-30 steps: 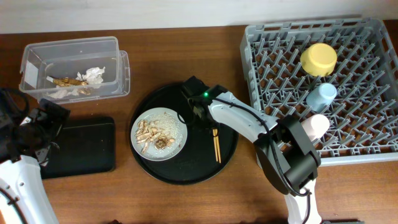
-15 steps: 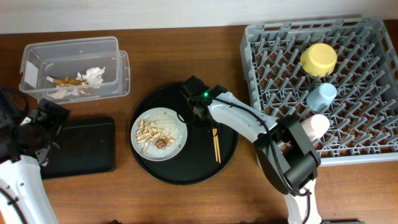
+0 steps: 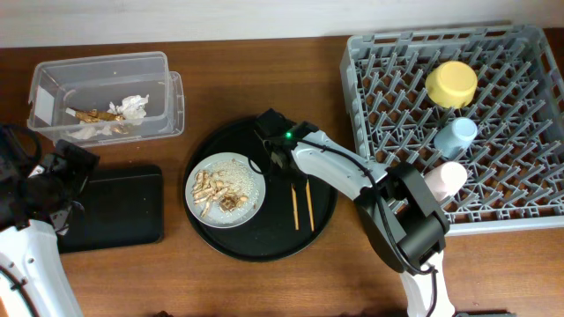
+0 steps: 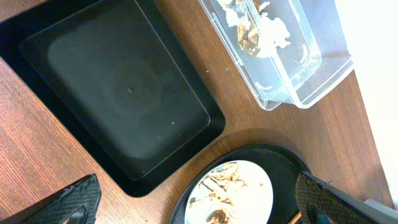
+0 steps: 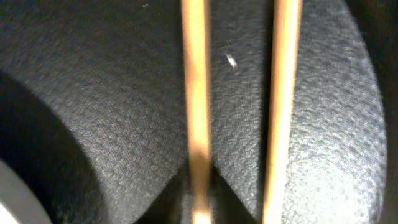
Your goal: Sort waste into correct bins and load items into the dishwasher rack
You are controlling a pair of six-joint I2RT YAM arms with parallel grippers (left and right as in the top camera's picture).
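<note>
A pair of wooden chopsticks [image 3: 301,205] lies spread apart on the large round black tray [image 3: 264,239], right of the grey plate [image 3: 249,178] that holds beige food bits and brown scraps [image 3: 216,188]. My right gripper [image 3: 285,170] is at the chopsticks' far ends. In the right wrist view its jaws [image 5: 199,208] close round the left chopstick [image 5: 194,93]; the other chopstick [image 5: 283,93] lies free beside it. My left gripper [image 4: 199,202] is open and empty above the shallow black tray [image 4: 118,93]. The clear tub [image 3: 53,75] holds napkins and scraps.
The grey dishwasher rack [image 3: 388,79] at the right holds the yellow bowl [image 3: 451,83], light-blue cup [image 3: 456,136] and pink cup [image 3: 448,179]. The tub [image 4: 311,68] and plate [image 4: 249,186] also show in the left wrist view. Bare wood lies along the front.
The two chopsticks lay tight together before; now one has shifted left, away from the other. My right gripper has edged slightly. The left arm has not moved.
</note>
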